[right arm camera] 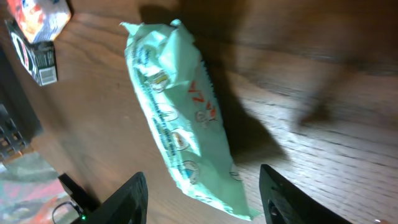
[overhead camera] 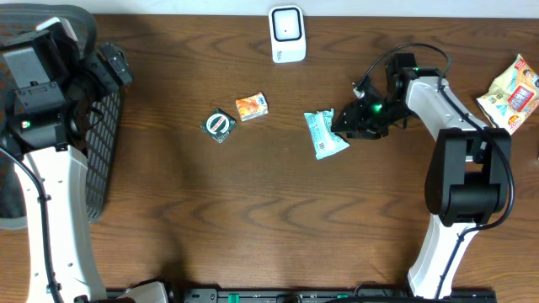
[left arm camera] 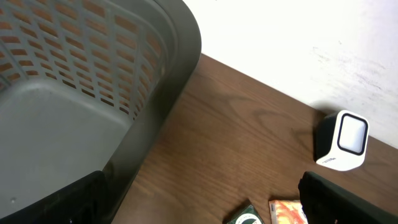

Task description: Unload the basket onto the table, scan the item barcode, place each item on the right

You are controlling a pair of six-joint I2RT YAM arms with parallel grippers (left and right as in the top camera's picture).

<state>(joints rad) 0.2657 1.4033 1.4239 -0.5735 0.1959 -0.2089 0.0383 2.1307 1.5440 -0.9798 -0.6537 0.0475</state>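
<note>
Right end effector [right arm camera: 204,180], fingers cropped at frame edge, spread open astride mint packet [right arm camera: 177,118].

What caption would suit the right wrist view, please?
Right pincer hovers open over a mint-green packet on the wooden table.

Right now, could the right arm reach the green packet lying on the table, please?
Probably yes: the right fingers stand open around the near end of the green packet, which lies flat on the table, and nothing else sits between them.
</note>
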